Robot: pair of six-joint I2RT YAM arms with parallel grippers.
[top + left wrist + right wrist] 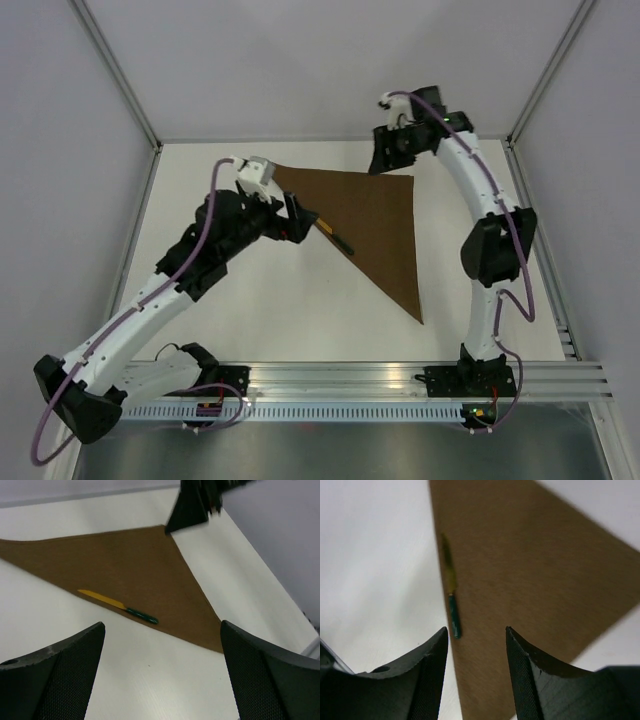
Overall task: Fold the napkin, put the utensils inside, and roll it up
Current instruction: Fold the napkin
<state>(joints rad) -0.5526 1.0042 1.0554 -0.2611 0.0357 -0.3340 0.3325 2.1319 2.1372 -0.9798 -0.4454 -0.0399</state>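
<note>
The open left hand hangs high above the table, away from the knife, which lies along the napkin's diagonal fold; the right hand, parted and empty, is up in the air too.

Bare table along the napkin fold edge; left end effector high above the table.
</note>
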